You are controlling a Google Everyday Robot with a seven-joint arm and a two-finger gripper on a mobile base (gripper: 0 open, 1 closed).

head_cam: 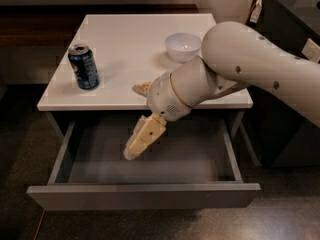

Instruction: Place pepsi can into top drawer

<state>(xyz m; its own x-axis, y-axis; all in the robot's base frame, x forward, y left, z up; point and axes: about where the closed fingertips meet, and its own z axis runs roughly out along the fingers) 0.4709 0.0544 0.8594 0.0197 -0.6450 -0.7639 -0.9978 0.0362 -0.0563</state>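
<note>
Over top drawer [145, 196], gripper [136, 124]; pepsi can [84, 67] left.

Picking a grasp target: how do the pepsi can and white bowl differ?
The pepsi can is dark blue and tall; the white bowl is pale and low. The can stands left on the tabletop, the bowl right of centre. Both sit upright; the gripper hangs over the open top drawer.

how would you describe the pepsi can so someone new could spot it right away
Find the white cabinet top above the open top drawer, over which the gripper hangs. The pepsi can stands upright near the top's left front corner. It is dark blue and tall, unlike the low white bowl to its right.
</note>
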